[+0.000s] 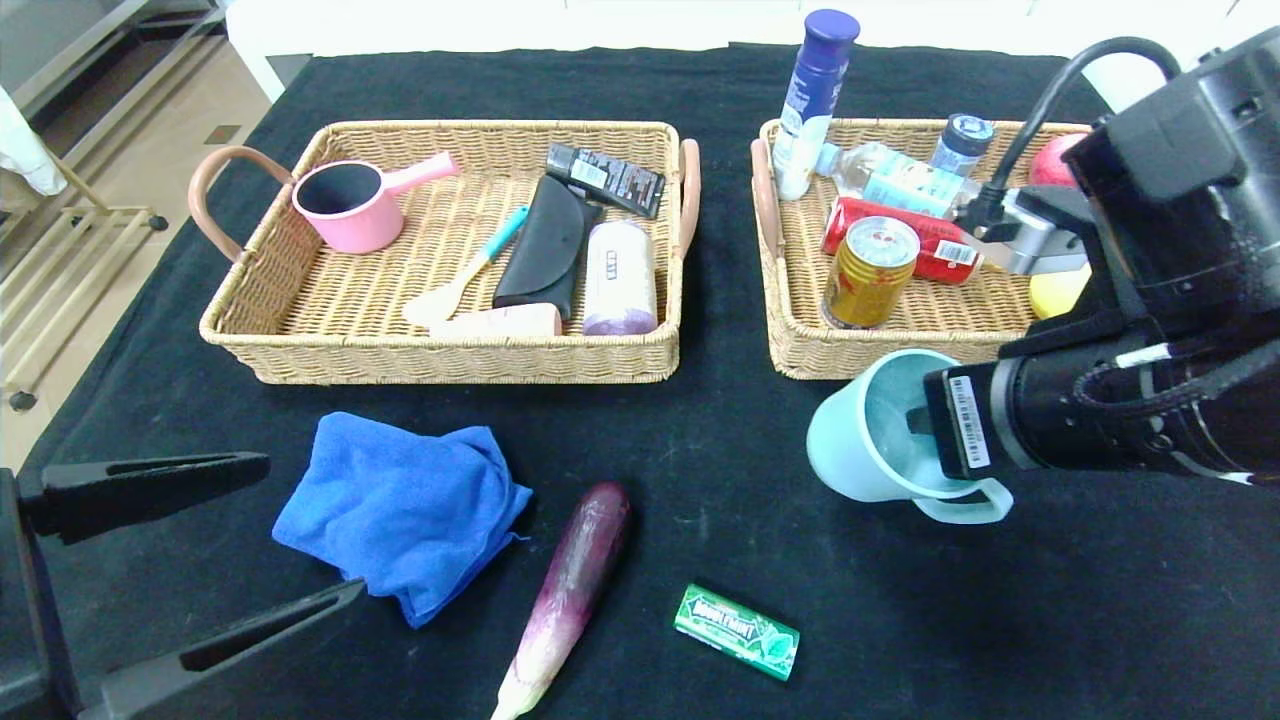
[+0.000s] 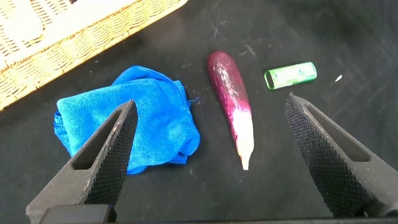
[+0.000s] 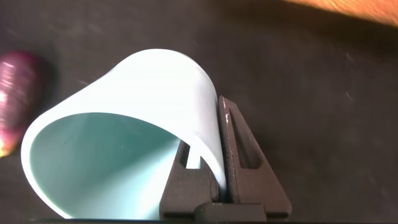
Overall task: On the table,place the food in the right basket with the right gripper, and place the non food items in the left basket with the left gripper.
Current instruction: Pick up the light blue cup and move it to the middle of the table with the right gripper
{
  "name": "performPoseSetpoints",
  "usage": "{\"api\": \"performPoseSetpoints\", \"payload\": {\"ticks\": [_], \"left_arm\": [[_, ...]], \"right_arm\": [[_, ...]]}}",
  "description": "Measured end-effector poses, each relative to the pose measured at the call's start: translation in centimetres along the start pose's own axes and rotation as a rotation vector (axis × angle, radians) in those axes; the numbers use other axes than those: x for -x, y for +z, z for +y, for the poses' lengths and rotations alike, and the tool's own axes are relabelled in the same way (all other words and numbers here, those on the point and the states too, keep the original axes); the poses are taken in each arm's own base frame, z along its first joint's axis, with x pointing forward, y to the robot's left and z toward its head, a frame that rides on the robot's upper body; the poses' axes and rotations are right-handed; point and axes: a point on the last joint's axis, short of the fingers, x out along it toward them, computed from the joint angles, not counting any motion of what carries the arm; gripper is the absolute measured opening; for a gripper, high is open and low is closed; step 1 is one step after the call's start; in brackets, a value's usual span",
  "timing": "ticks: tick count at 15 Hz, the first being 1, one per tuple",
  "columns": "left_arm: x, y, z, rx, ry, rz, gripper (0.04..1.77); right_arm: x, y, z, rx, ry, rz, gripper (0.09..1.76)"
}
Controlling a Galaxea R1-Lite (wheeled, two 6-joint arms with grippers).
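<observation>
The right tool (image 1: 915,420) sits at about four o'clock in the head view, its arm reaching in from three o'clock, fingers (image 3: 239,162) pinched tight together on a thin wall. The left tool (image 1: 300,530) hangs low at eight o'clock, its two fingers (image 2: 109,155) spread wide.

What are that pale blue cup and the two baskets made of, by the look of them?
The cup, pinched at its wall by the right gripper, looks like smooth matte plastic: thin, even wall, soft sheen. The left basket and right basket look like woven wicker or rattan, possibly imitation.
</observation>
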Motion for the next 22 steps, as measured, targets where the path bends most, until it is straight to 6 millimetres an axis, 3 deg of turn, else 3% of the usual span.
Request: {"api": "performPoseSetpoints", "payload": {"ticks": [6,14,22], "left_arm": [[0.2,0.1,0.0,-0.001,0.001,-0.007,1.72],[0.2,0.0,0.0,-0.003,0.001,-0.007,1.72],[0.3,0.1,0.0,-0.004,0.000,-0.009,1.72]], "right_arm": [[-3.0,1.5,4.6,0.050,0.035,-0.018,0.20],[-6.2,2.6,8.0,0.080,0.069,-0.036,0.20],[-7.9,2.3,9.0,0.114,0.034,-0.025,0.20]]}}
